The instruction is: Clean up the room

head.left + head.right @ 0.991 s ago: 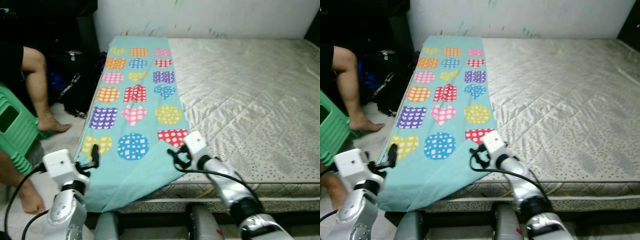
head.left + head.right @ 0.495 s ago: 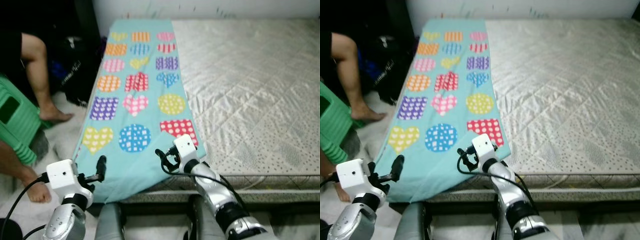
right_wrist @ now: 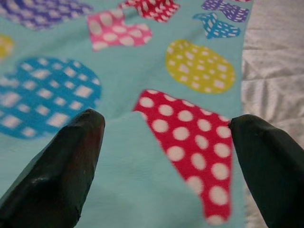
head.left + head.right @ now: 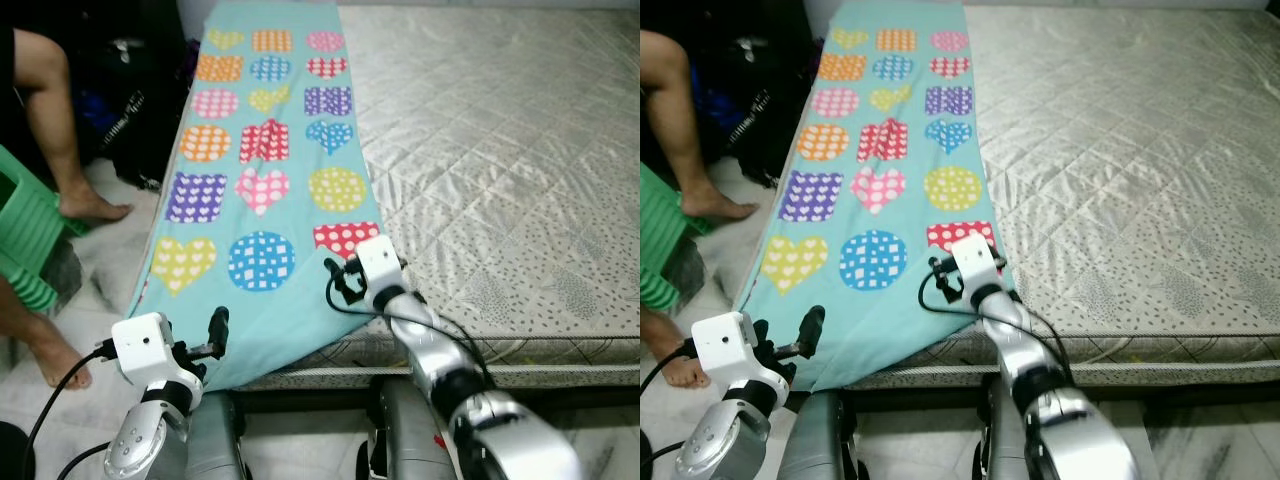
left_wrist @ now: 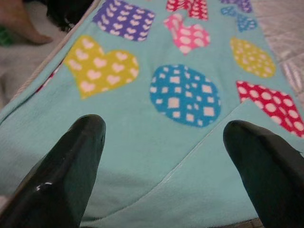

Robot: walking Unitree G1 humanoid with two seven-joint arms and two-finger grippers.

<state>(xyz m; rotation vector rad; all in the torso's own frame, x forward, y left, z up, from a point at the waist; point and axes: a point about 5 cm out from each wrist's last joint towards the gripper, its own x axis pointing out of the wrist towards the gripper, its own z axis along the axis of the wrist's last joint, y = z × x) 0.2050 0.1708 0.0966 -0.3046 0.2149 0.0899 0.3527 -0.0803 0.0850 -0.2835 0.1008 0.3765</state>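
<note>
A teal blanket (image 4: 265, 150) printed with colourful dotted hearts and circles lies along the left side of the bare mattress (image 4: 500, 150). Its near end hangs over the bed's front edge, and its near right corner (image 5: 213, 190) is folded back onto itself. My left gripper (image 4: 212, 335) is open, low at the near left, just in front of the hanging edge. In the left wrist view the left gripper (image 5: 166, 128) points at the blue circle. My right gripper (image 4: 335, 282) is open over the folded corner beside the red dotted patch (image 3: 190, 128), holding nothing.
A person's bare leg (image 4: 50, 120) and foot (image 4: 90, 208) are on the floor to the left, with another foot (image 4: 50, 365) nearer me. A green stool (image 4: 25, 240) and a black bag (image 4: 130, 110) stand beside the bed.
The camera has tilted down and shifted. My left gripper has moved right, from the blanket's left edge to its hanging near edge. The right gripper stays at the folded corner.
</note>
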